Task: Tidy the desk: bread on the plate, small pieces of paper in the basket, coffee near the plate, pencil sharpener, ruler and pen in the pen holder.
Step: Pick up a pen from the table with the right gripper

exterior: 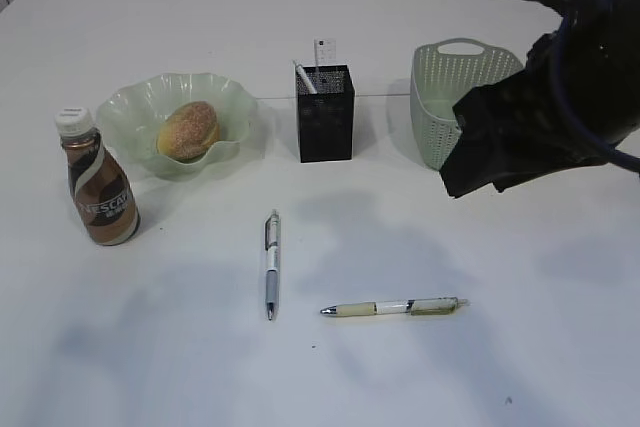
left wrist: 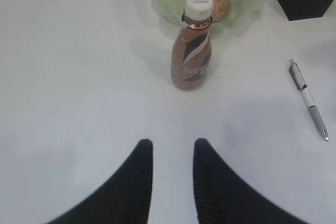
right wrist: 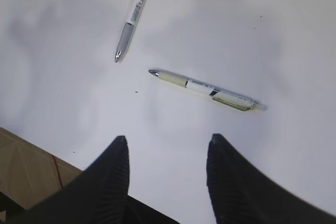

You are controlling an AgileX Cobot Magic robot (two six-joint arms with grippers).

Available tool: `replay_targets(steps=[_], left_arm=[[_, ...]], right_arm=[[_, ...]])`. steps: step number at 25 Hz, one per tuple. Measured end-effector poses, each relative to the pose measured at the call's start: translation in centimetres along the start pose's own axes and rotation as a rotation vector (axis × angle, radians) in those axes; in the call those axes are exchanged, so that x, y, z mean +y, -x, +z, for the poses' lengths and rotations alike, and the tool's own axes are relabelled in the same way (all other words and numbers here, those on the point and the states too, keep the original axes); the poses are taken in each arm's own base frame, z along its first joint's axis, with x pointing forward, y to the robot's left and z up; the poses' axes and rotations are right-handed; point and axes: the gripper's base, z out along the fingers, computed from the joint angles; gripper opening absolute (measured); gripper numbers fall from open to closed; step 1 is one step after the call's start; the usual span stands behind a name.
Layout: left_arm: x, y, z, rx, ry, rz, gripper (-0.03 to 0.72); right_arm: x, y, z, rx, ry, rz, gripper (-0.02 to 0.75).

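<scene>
On the white desk (exterior: 450,367), the bread (exterior: 188,130) lies in the wavy green plate (exterior: 125,112). The coffee bottle (exterior: 98,190) stands just left-front of the plate; it also shows in the left wrist view (left wrist: 191,51). The ruler (exterior: 324,52) and a white stick stand in the black pen holder (exterior: 325,115). Two pens lie loose on the desk: a grey one (exterior: 271,263) and a green-white one (exterior: 395,307). My right gripper (right wrist: 167,142) is open and empty, high above the green-white pen (right wrist: 207,88). My left gripper (left wrist: 172,146) is open and empty. Paper balls and sharpener are not visible.
The green woven basket (exterior: 445,97) stands right of the pen holder, partly behind my right arm (exterior: 520,132). The desk's front edge shows at the lower left of the right wrist view (right wrist: 31,166).
</scene>
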Motion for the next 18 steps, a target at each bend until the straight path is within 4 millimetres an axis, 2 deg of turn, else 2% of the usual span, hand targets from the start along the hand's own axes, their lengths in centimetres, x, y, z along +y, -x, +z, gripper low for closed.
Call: replay_targets(steps=[5, 8, 11, 12, 18], left_arm=[[0.0, 0.0, 0.0, -0.004, -0.003, 0.0, 0.178], [0.0, 0.0, 0.0, -0.004, -0.003, 0.0, 0.178], [0.0, 0.0, 0.0, -0.003, -0.004, -0.001, 0.178], [0.0, 0.0, 0.0, -0.003, -0.004, -0.001, 0.178], [0.0, 0.0, 0.0, -0.002, -0.005, -0.003, 0.178]], right_arm=[[1.2, 1.2, 1.4, 0.025, 0.009, -0.012, 0.351], [2.6, 2.0, 3.1, 0.064, 0.023, -0.025, 0.314], [2.6, 2.0, 3.1, 0.064, 0.023, -0.025, 0.314], [4.3, 3.3, 5.8, 0.113, 0.003, -0.027, 0.307], [6.1, 5.2, 8.7, 0.143, -0.054, -0.009, 0.301]])
